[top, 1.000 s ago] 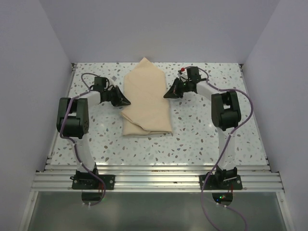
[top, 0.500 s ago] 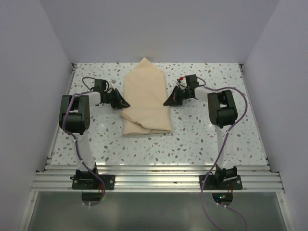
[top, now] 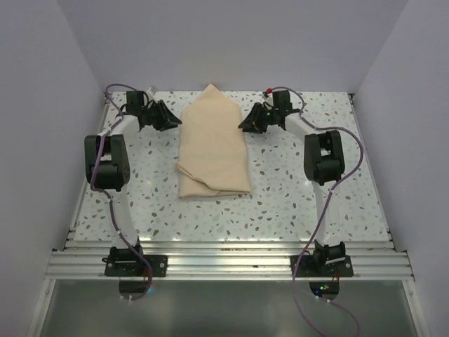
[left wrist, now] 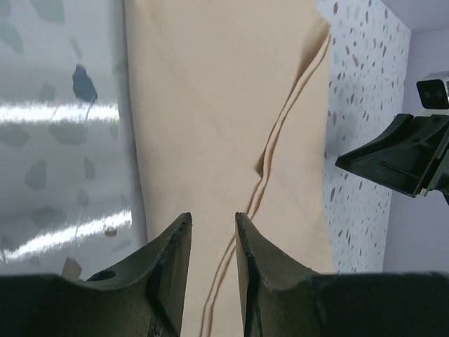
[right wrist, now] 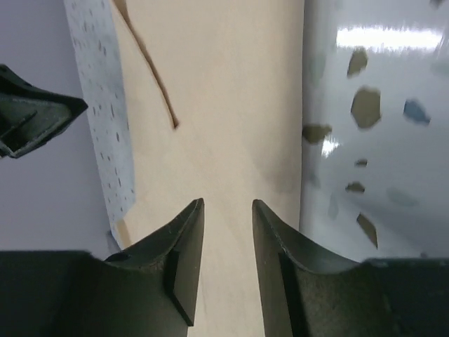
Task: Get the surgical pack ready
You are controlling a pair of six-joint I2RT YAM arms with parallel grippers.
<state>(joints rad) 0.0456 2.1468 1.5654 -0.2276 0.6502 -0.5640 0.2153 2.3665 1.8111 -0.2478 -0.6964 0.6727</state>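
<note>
Between the left gripper [top: 174,123] and right gripper [top: 243,126], both parted and empty, lies the folded fabric sheet [top: 214,144].

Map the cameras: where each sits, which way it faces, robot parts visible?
Top external: above and behind, looking down at the table; left arm and right arm flank the fabric sheet.
Left wrist: on the left arm, facing across the sheet; left gripper low, right gripper opposite.
Right wrist: mirrored; right gripper low, left gripper at left edge.
Shared: wrist views both show sheet and opposite gripper.

Plain pale walls [top: 231,42] enclose a speckled terrazzo table [top: 295,203].
</note>
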